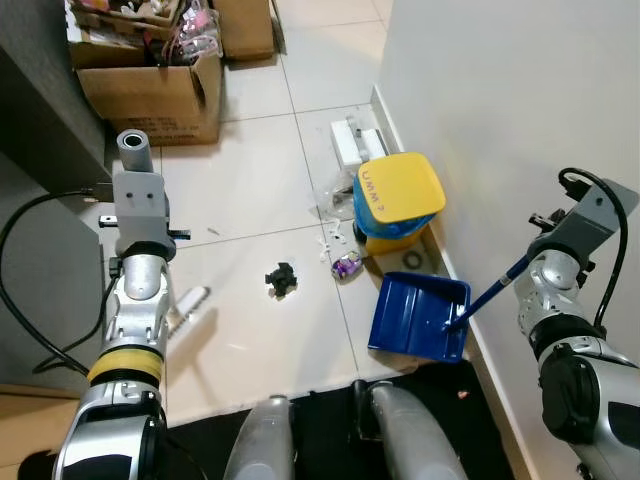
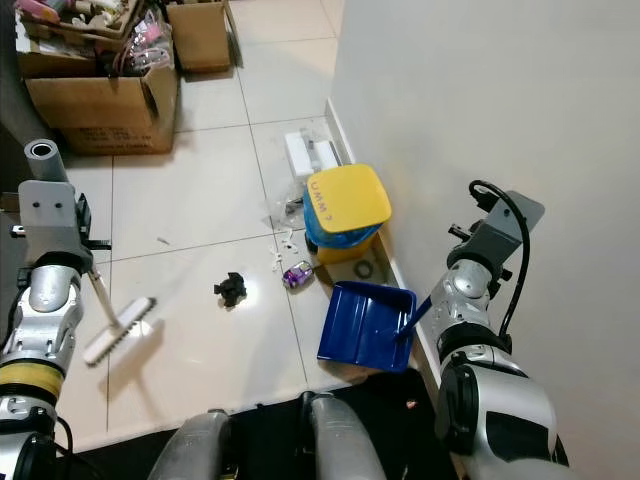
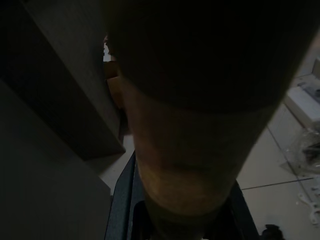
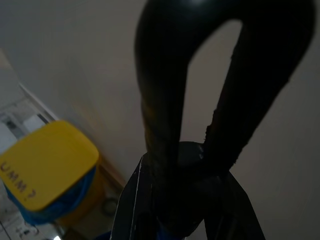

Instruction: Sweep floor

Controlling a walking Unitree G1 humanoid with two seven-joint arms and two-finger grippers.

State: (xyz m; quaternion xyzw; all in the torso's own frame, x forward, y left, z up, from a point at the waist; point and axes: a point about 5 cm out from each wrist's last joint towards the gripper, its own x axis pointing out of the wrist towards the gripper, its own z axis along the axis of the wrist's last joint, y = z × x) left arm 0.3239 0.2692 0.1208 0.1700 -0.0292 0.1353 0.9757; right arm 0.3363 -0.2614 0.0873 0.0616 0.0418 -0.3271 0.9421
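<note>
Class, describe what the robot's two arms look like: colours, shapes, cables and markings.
Both arms are silver, rounded segments with grey boxy wrist blocks. The left arm has a yellow band and a black cable looping beside it. The right arm carries a black cable arching over its wrist.

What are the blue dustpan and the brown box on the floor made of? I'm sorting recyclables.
Blue dustpan: probably moulded plastic, with an even glossy blue tray and raised edges. Brown box: corrugated cardboard by its look, matte brown with open folded flaps.

Open tiles [image 1: 250,190] between cardboard box [image 1: 150,95] and yellow-lidded bin [image 1: 398,195].
</note>
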